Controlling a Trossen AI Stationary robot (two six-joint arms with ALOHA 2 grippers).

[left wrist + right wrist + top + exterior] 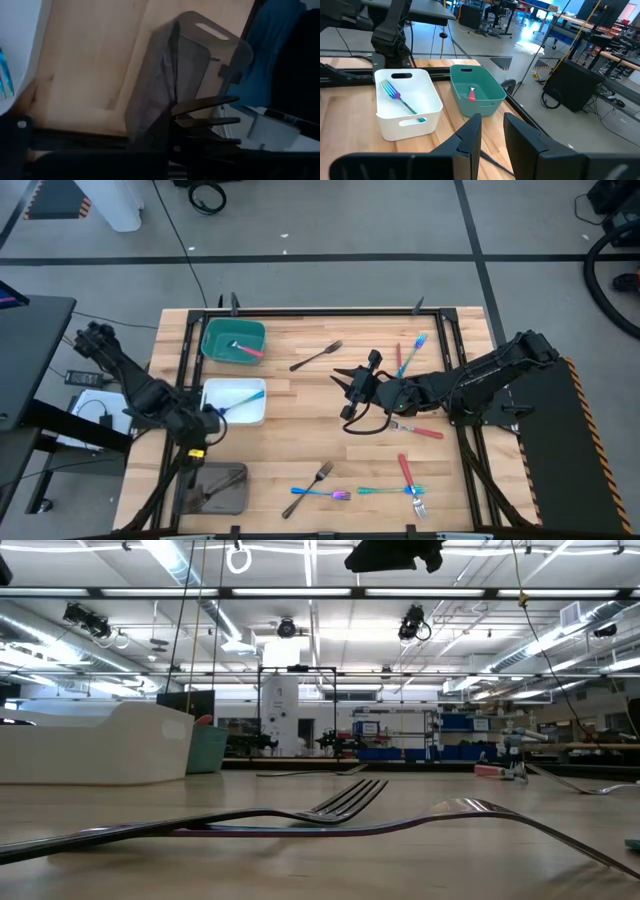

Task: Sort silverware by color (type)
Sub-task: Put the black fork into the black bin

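Silverware: loose forks scattered on the table; one iridescent fork in the white tray, one red-handled piece in the teal tray.
Right gripper: mid-table, fingers apart, holding nothing.
Left gripper: between the white and grey tray; finger gap unclear.

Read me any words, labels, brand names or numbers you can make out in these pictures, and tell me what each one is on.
No text can be read.
The teal plastic tray, the white plastic tray and the translucent grey tray carry no visible labels.
The wooden table has no markings.
Signs in the room beyond the table are too blurred to read.
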